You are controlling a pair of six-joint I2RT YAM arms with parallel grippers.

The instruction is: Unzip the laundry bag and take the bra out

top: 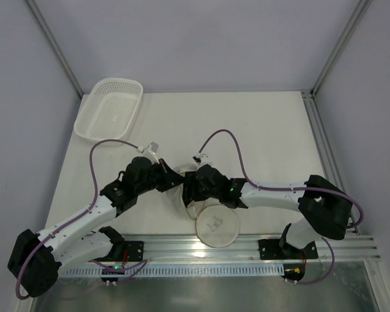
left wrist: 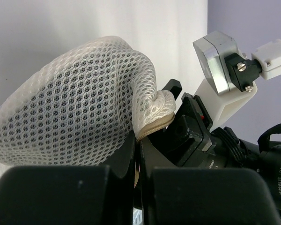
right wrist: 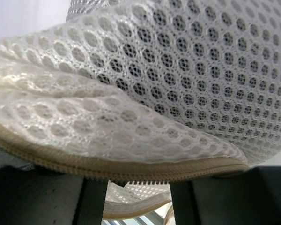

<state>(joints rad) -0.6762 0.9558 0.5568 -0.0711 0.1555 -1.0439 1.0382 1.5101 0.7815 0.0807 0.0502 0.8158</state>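
Observation:
The laundry bag is a white mesh pouch with a tan zipper rim. One round half (top: 216,226) lies flat near the table's front edge; the other is lifted between my grippers. My left gripper (top: 164,177) is shut on the tan zipper rim (left wrist: 155,125), with the mesh (left wrist: 75,122) bulging to its left. My right gripper (top: 187,184) faces it from the right. In the right wrist view its fingers (right wrist: 47,197) stand apart under the raised half (right wrist: 178,70), with their tips hidden by the rim (right wrist: 131,169). The bag's lower half shows through the gap. No bra is visible.
A white perforated plastic basket (top: 109,107) stands at the table's back left corner. A metal rail (top: 247,246) with both arm bases runs along the near edge. Purple walls and frame posts close in the sides and back.

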